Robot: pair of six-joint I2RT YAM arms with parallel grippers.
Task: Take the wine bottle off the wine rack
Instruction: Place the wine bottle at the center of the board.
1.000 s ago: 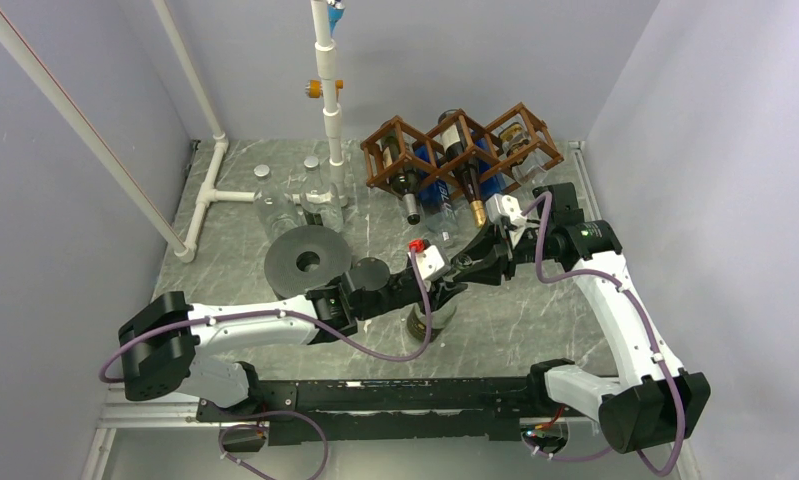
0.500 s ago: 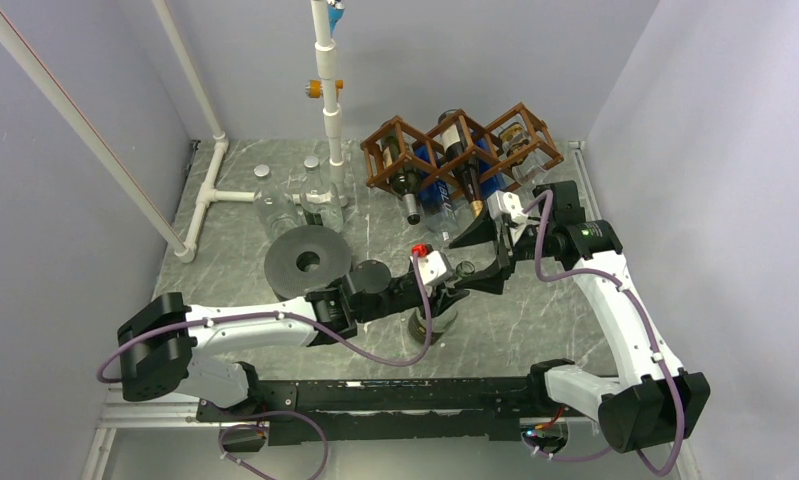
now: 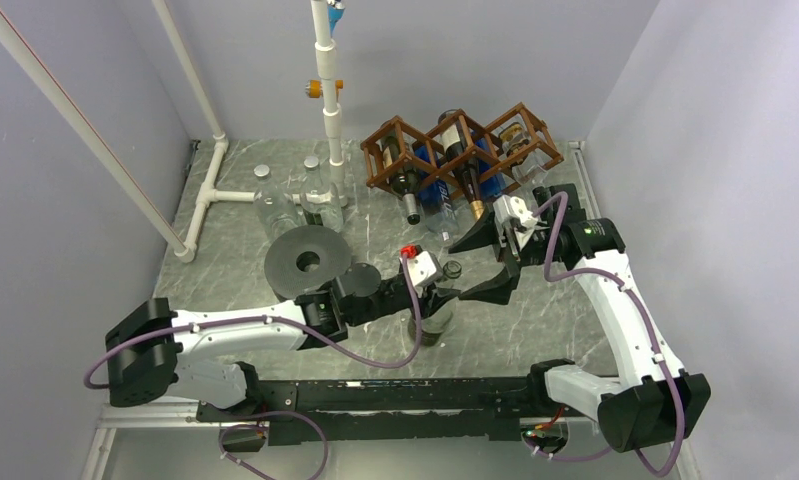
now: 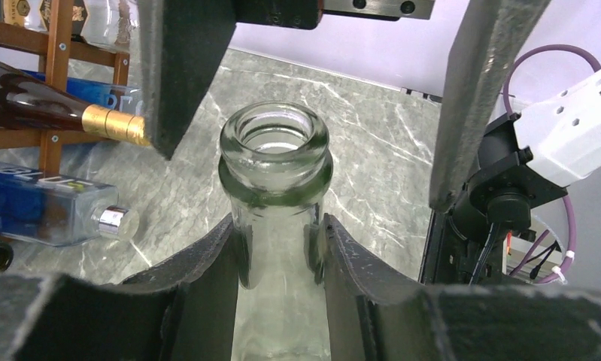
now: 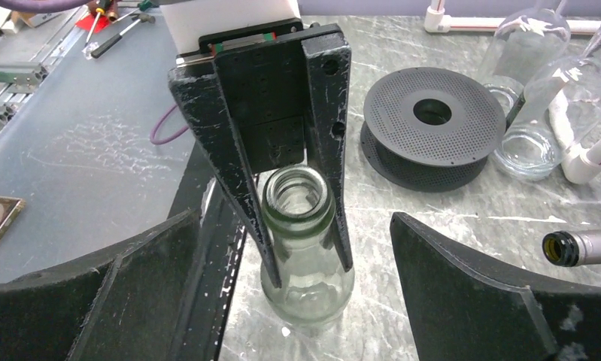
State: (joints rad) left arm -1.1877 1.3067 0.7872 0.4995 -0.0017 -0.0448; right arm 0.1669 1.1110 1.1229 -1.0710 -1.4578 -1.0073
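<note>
The clear bottle [image 4: 276, 218] runs off the left wrist view's bottom edge, base unseen.

The left arm is stretching low and forward, its left gripper [image 3: 445, 291] clamping the neck of the upright wine bottle [image 3: 438, 322] just below the lip. The right arm is bending in from the bottle's right, its right gripper [image 3: 486, 262] gaping wide, facing the bottle's mouth and touching nothing.

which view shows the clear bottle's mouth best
Left wrist: the bottle sits centre, mouth close up, neck clamped in the left gripper. Right wrist shows the bottle smaller, partly hidden by that gripper. Top view shows only a glimpse.
</note>
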